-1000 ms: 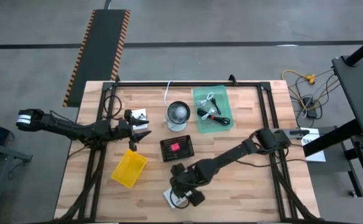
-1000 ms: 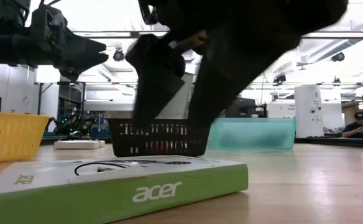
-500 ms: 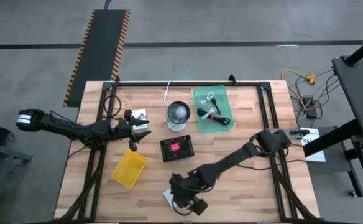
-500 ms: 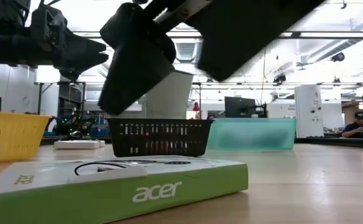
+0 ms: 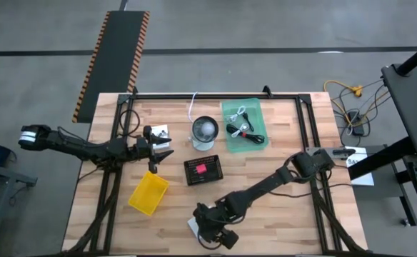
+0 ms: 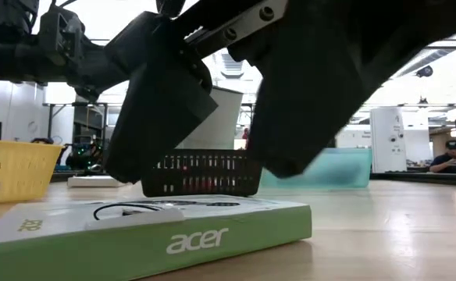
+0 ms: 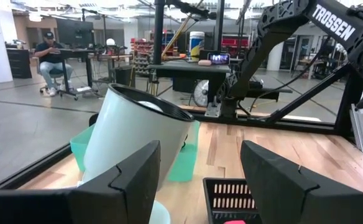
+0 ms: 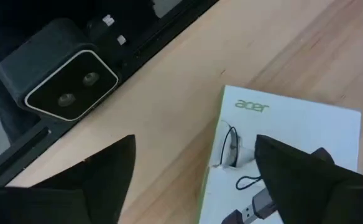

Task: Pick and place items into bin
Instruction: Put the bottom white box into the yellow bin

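Note:
My right gripper (image 5: pixel 214 232) (image 6: pixel 204 168) (image 8: pixel 194 149) is open and hovers low over a white packet with a green side printed "acer" (image 5: pixel 197 227) (image 6: pixel 150 226) (image 8: pixel 287 143), which lies flat near the table's near edge; the fingers stand above it, apart from it. My left gripper (image 5: pixel 158 152) (image 7: pixel 200 155) is open and held above the table's left part, beside a second white packet (image 5: pixel 159 132). A teal bin (image 5: pixel 245 126) holds a black cable and a white cable. A black basket (image 5: pixel 203 170) holds a tiny red cube. The pen and die do not show.
A yellow bin (image 5: pixel 148 193) (image 6: pixel 13 168) sits left of the acer packet. A round white lamp (image 5: pixel 203 132) (image 7: pixel 138 134) stands behind the black basket (image 6: pixel 201 172). The low camera (image 8: pixel 57 84) sits on the near edge, close to my right gripper. A black frame borders the table.
My right gripper has moved toward the table's near edge, so that it now hangs over the acer packet. The packet has not moved.

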